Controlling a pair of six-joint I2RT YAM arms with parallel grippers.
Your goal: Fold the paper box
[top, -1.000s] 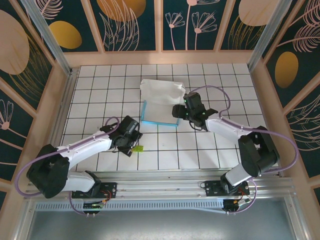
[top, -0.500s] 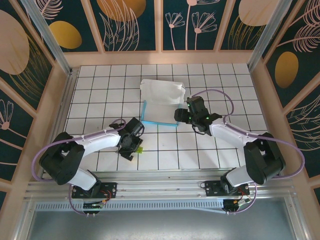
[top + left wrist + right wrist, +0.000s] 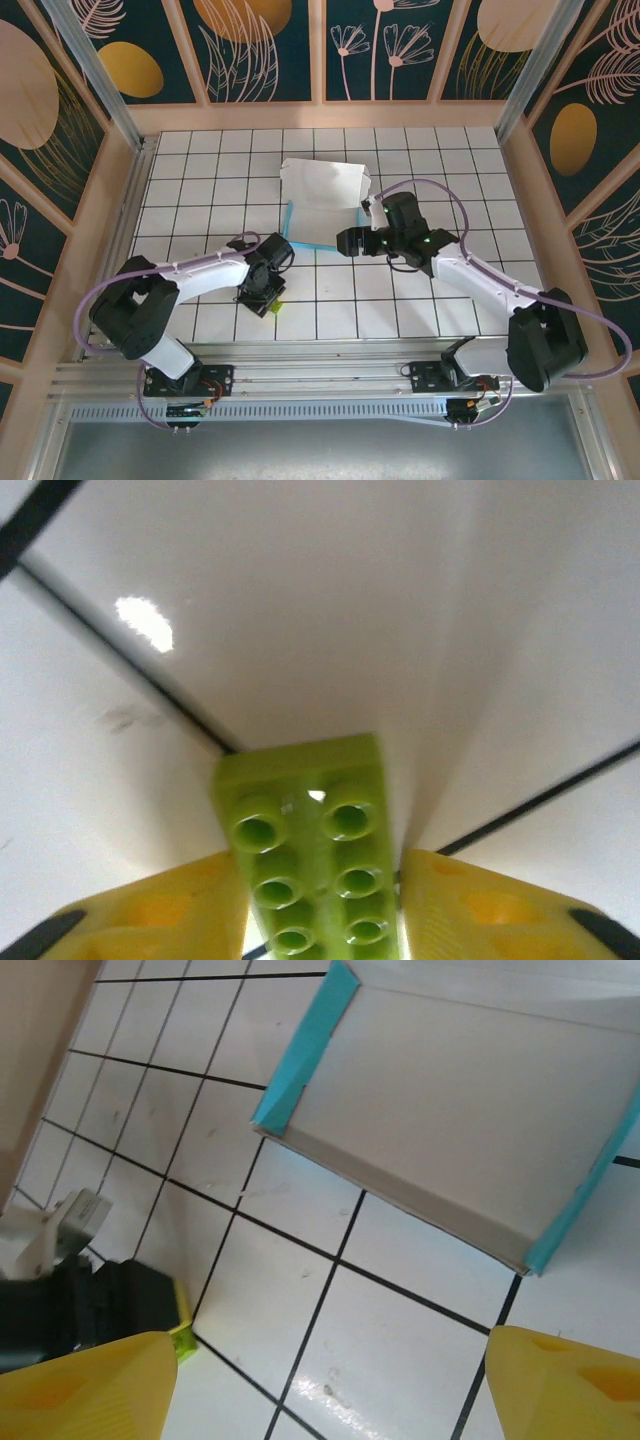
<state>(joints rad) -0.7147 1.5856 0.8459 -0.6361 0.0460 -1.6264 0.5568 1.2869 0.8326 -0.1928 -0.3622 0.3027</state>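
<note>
The paper box [image 3: 322, 200] lies mid-table, white side up, with teal showing along its left edge. In the right wrist view the paper box [image 3: 450, 1110] shows a white panel with raised teal flaps at two ends. My right gripper [image 3: 348, 241] hovers just off the box's near right corner. It [image 3: 330, 1390] is open over bare tiles and holds nothing. My left gripper [image 3: 266, 296] is down on the tiles, nearer than the box and to its left. In the left wrist view its yellow fingers [image 3: 150, 920] have closed in on a small yellow-green brick [image 3: 300, 820].
Wooden walls and metal posts [image 3: 95, 75] fence the tiled table [image 3: 430, 300]. The left arm's black gripper [image 3: 100, 1310] and the brick [image 3: 182, 1338] appear at the lower left of the right wrist view. Open tiles lie between the two grippers.
The left jaws narrowed onto the yellow-green brick as the arm lowered. The right gripper drew back from the box's right edge, swung to point left and opened wider.
</note>
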